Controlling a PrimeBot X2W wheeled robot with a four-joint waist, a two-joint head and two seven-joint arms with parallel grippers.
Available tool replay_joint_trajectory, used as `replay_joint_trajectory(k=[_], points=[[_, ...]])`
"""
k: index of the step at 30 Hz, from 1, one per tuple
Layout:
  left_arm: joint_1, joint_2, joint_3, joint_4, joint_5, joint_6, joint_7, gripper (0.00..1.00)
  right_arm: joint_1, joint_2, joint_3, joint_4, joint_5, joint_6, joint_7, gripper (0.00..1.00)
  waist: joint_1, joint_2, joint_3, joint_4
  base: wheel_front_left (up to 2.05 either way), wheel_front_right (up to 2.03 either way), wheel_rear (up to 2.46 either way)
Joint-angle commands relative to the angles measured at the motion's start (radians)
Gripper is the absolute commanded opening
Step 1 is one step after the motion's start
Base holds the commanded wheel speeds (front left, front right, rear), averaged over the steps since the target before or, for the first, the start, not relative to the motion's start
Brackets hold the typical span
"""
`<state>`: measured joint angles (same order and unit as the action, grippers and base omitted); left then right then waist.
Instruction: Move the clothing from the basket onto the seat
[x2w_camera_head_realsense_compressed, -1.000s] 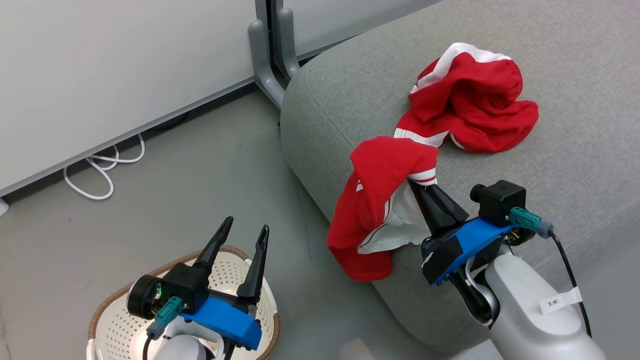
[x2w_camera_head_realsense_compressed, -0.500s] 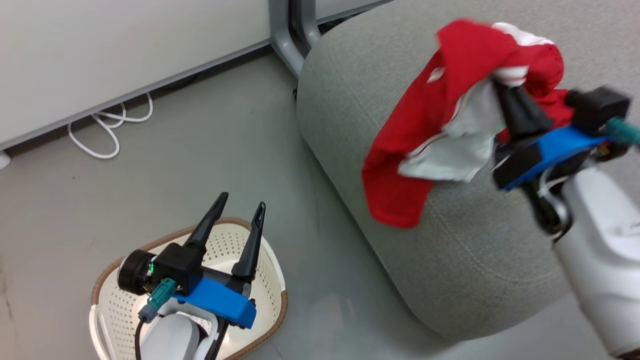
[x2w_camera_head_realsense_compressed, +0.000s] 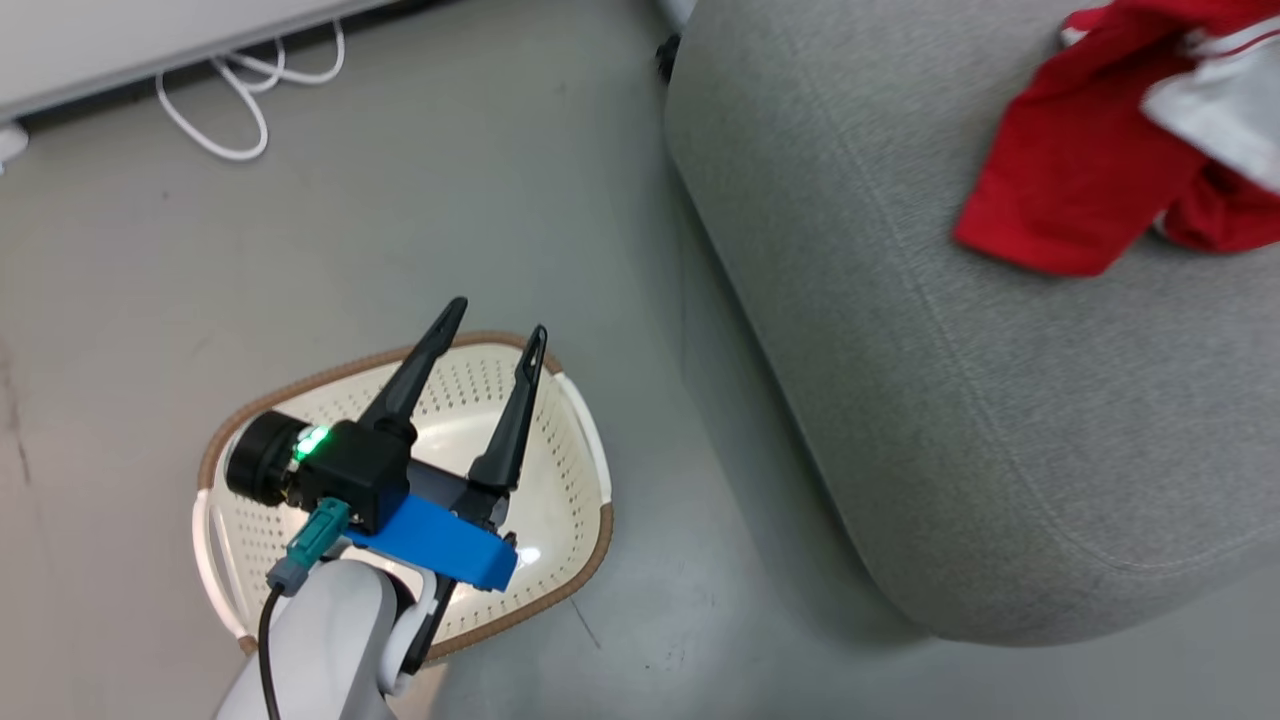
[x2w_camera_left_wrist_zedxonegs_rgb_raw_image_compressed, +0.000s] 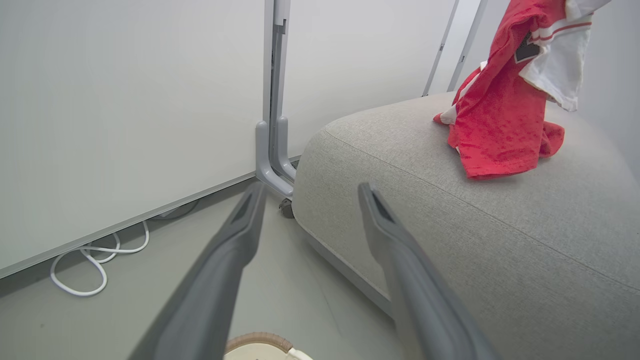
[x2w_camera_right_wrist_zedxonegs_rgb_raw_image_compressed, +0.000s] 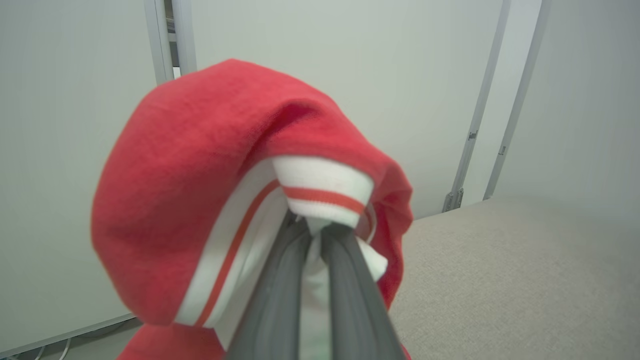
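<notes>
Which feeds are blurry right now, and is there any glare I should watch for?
Head view: the clothing at the top right is smeared with motion blur; a small bright glare spot sits inside the basket. Right wrist view: the clothing pinched in the right claw looks close and soft. Left wrist view: sharp.

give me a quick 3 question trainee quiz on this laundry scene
1. True or false: the left pincer is open above the basket.
2. What does the right pincer grip? A) a red garment B) a blue towel C) nothing
3. Fill in: the gripped garment hangs over the grey ____.

Key: 1 true; 2 A; 3 seat
</notes>
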<state>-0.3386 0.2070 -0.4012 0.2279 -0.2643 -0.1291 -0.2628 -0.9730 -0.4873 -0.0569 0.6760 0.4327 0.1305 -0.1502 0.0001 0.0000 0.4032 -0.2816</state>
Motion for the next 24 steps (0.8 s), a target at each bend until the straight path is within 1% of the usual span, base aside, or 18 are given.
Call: replay_joint_trajectory(k=[1,5,7,10,14,18,24], points=[[-0.031,0.010,-0.002,-0.013,0.004,-0.001,-0.003,1.00,-0.032,-0.019,-0.040,-0.009,-0.009,0.000,0.003,0.00,-0.0001,0.0000,0.068,0.045,0.00,0.00,0.00],[-0.063,0.021,-0.016,-0.045,0.012,-0.001,-0.003,1.00,-0.052,-0.064,-0.138,-0.015,-0.034,0.000,0.021,0.00,-0.0001,0.0000,0.141,0.080,0.00,0.00,0.00],[-0.081,0.031,-0.023,-0.061,0.012,-0.001,-0.003,1.00,-0.038,-0.080,-0.177,-0.002,-0.065,0.000,0.021,0.00,-0.0001,0.0000,0.174,0.100,0.00,0.00,0.00],[-0.105,0.044,-0.036,-0.083,0.015,-0.001,-0.003,1.00,0.007,-0.077,-0.216,0.029,-0.103,0.000,0.028,0.00,-0.0001,0.0000,0.213,0.125,0.00,0.00,0.00],[-0.131,0.058,-0.048,-0.108,0.020,-0.001,-0.003,1.00,0.036,-0.063,-0.290,0.078,-0.114,0.000,-0.002,0.00,-0.0001,0.0000,0.253,0.148,0.00,0.00,0.00],[-0.142,0.067,-0.042,-0.123,0.023,-0.001,-0.003,1.00,0.059,-0.036,-0.315,0.117,-0.122,0.000,-0.027,0.00,-0.0001,0.0000,0.278,0.157,0.00,0.00,0.00],[-0.144,0.057,-0.037,-0.118,0.024,-0.001,-0.003,1.00,0.069,-0.012,-0.321,0.172,-0.132,0.000,-0.052,0.00,-0.0001,0.0000,0.277,0.160,0.00,0.00,0.00]])
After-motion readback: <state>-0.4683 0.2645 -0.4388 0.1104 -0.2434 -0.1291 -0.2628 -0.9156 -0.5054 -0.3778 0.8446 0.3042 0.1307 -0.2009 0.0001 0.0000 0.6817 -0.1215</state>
